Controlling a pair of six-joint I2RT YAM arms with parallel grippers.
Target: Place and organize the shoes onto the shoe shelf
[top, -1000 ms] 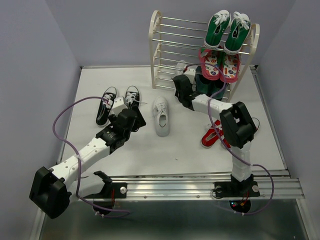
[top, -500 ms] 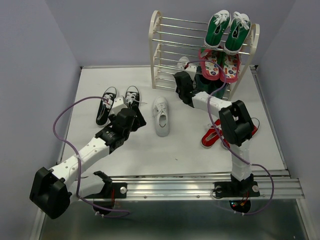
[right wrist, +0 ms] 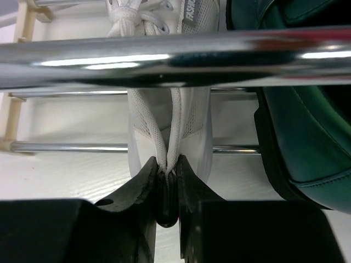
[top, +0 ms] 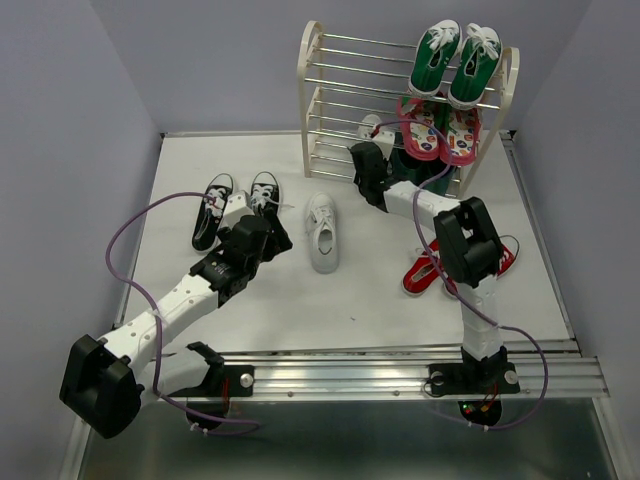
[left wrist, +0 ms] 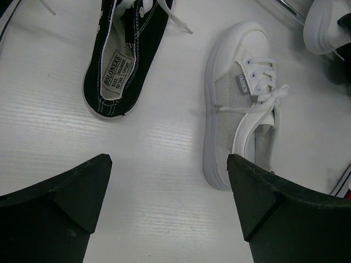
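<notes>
The shoe shelf [top: 312,75] stands at the back. My right gripper [right wrist: 168,167] is shut on the heel of a white sneaker [right wrist: 170,118] and holds it inside the shelf between its silver rods [right wrist: 164,55]; from above this sneaker [top: 371,128] shows at a lower tier. The other white sneaker [top: 322,232] lies on the table, also in the left wrist view [left wrist: 241,104]. Two black sneakers [top: 237,203] lie left of it. My left gripper [left wrist: 167,175] is open and empty above the table near the black sneaker [left wrist: 126,60]. Red sneakers [top: 425,270] lie under my right arm.
Green sneakers [top: 455,62] sit on the shelf's top tier at the right, pink patterned slippers [top: 438,130] below them. A dark green shoe [right wrist: 307,120] is right beside the held white sneaker. Purple cables loop by both arms.
My right gripper has moved the white sneaker slightly farther into the shelf. My left arm has not moved.
</notes>
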